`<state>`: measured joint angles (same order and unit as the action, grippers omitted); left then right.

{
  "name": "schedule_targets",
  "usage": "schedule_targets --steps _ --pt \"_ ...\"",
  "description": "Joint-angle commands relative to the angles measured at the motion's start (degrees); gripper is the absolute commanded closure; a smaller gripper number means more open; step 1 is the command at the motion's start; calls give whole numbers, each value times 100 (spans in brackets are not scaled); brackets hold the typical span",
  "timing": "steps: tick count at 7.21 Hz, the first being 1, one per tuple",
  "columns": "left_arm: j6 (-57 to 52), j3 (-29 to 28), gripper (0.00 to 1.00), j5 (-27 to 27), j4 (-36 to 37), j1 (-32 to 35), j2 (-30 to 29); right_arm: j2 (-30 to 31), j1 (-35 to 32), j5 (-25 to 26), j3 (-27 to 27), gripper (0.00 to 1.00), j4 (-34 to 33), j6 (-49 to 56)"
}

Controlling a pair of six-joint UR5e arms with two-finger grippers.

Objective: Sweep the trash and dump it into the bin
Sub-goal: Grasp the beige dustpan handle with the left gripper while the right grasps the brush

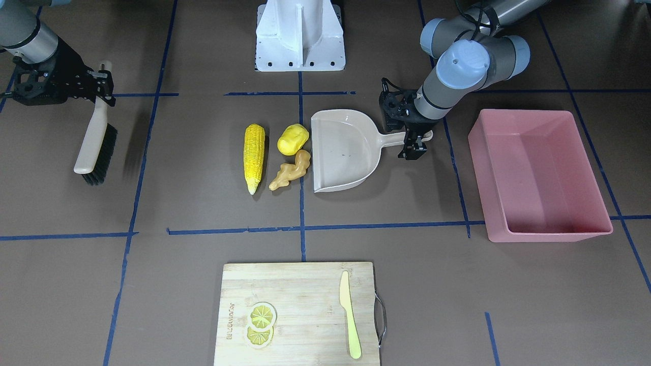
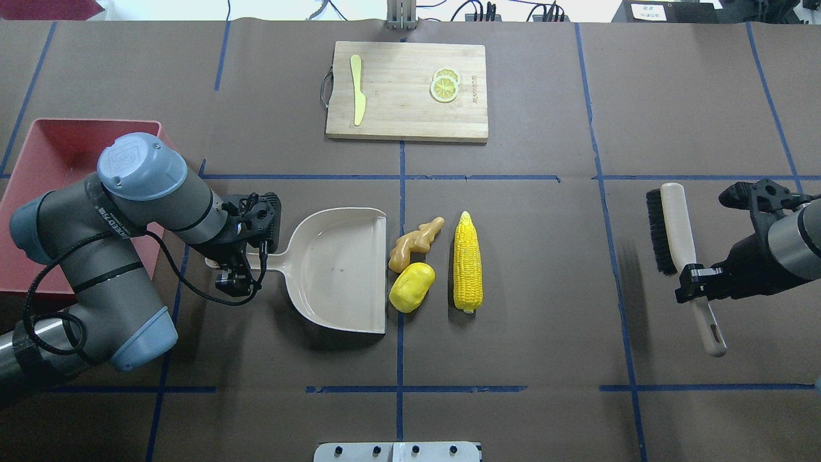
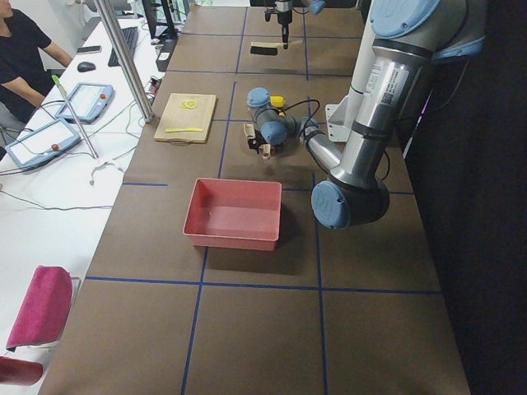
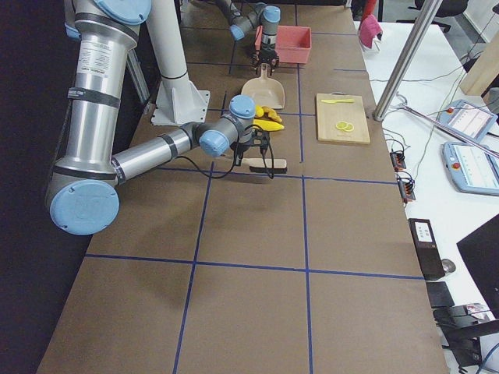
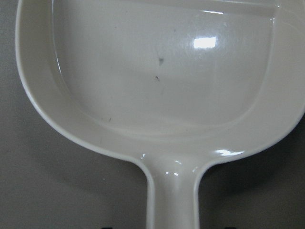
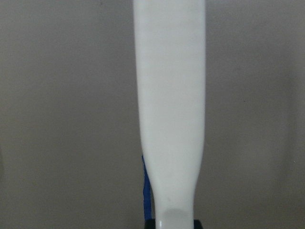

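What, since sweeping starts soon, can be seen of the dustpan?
The dustpan is beige and glossy like plastic: a shallow scoop with a raised rim on three sides, a straight open lip and a narrow handle. It lies flat on the table, empty but for a few dark specks. The left gripper is still open over the handle. The lip faces the ginger and potato, right beside it; contact cannot be judged.

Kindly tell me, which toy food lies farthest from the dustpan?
The long corn cob; the ginger root and potato lump sit between it and the dustpan.
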<state>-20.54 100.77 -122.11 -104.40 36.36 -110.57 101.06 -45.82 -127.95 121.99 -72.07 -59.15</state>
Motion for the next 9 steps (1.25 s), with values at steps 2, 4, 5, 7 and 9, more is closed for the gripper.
schedule_targets --steps 2,4,5,7,9 --pt "15 39 93 64 129 55 79 1 -23 -2 -8 100 0 0" --pt "-2 126 100 205 139 108 70 1 -23 -142 0 100 0 -9" --pt "-2 327 100 293 339 134 70 1 -15 -151 27 100 0 -9" --pt "-194 548 100 337 999 39 1 10 20 -160 -17 100 0 -9" --pt "-257 575 100 705 1369 -75 -113 -487 82 -151 26 100 -576 -17"
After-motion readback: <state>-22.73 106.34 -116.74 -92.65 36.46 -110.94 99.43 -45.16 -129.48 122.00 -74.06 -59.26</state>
